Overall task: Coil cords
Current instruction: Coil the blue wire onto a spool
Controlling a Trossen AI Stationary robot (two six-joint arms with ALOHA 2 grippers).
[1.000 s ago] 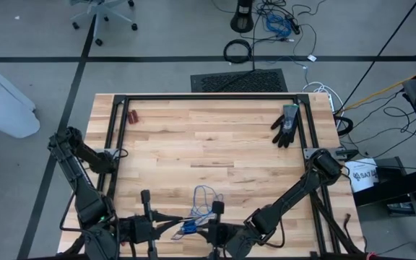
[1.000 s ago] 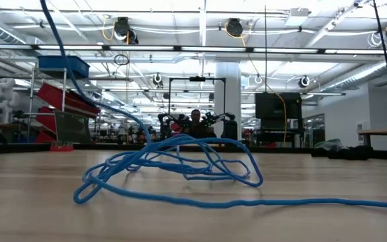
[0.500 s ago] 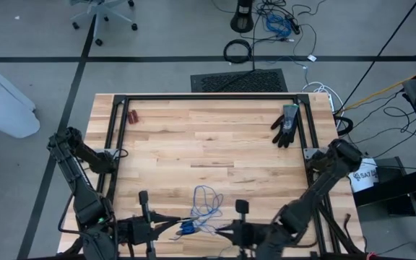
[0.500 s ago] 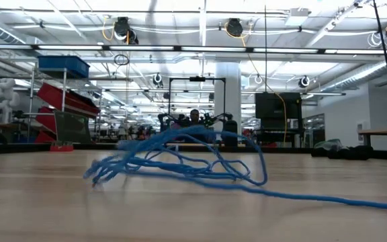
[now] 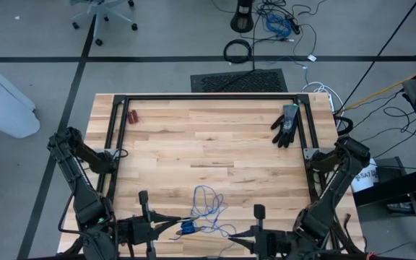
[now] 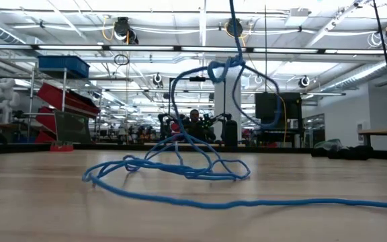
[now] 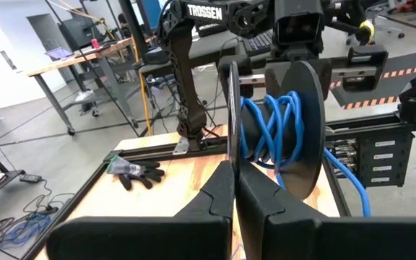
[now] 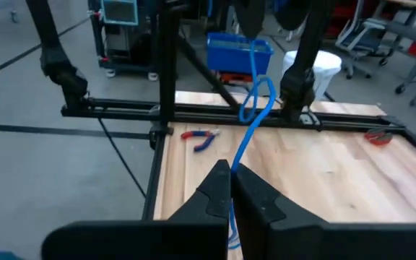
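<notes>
The thin blue cord lies as a loose tangle (image 5: 208, 204) near the table's near edge; it also shows in the low view (image 6: 173, 168). One end is wound on a small dark reel (image 7: 276, 126), which shows as a bright blue spot in the high view (image 5: 187, 228). My left gripper (image 5: 175, 225) is shut on that reel. My right gripper (image 5: 238, 233), to the tangle's right at the near edge, is shut on a strand of the cord (image 8: 245, 137). A strand rises from the tangle out of the low view's top (image 6: 232, 40). My left gripper pinches the near flange of the reel at its edge (image 7: 233, 155) between its two shut fingers (image 7: 215, 202), coming level from the table's left. The reel stands on edge beyond the fingertips, with the blue cord wound between its two flanges. My right gripper pinches a single strand of the cord (image 8: 235, 160) between its shut fingertips (image 8: 219, 184), coming level from the table's right. The strand runs on from the fingers into a small raised loop (image 8: 257, 94), lifted clear of the table.
A black glove (image 5: 287, 124) lies at the far right of the table. A small red object lies at the far left, and small red-and-blue-handled pliers at the near left show in the right wrist view (image 8: 201, 139). A black frame (image 5: 208, 97) runs round the table. The wood between is bare.
My right gripper has gone toward the table's right edge along the near edge, still shut on the cord. A strand has been drawn out of the tangle and a loop of it now stands raised. The rest of the tangle has stayed on the table.
</notes>
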